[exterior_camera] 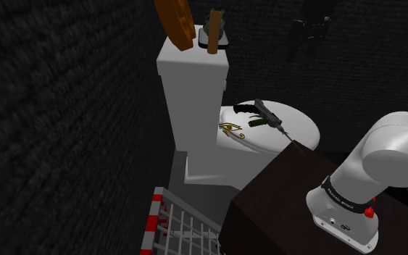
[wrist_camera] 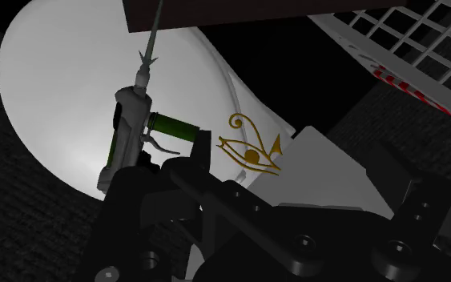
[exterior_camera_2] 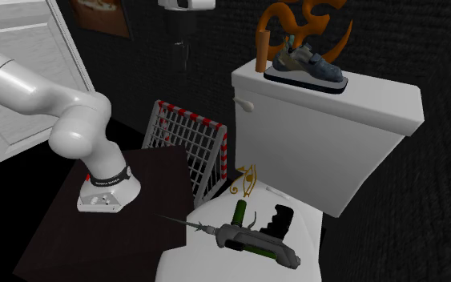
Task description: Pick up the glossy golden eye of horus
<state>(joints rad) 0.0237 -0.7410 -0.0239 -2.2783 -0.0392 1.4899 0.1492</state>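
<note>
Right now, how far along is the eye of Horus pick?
Done: nothing visible yet. The golden eye lies on the toilet lid beside the green-handled tool.
In hand: the approach. The gripper is open and pointed toward the eye, not touching it.
Left: go down, close on the eye, lift.

The eye of horus (exterior_camera: pixel 230 130) is golden, the toilet (exterior_camera: pixel 195 94) white, the rack's rim (exterior_camera_2: pixel 193 117) red-and-white striped.

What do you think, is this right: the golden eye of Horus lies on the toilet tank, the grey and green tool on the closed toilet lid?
Not quite. The golden eye of Horus lies on the closed toilet lid, beside the toilet tank, not on it, as the shoulder view shows. The grey and green tool does lie on the lid.
</note>
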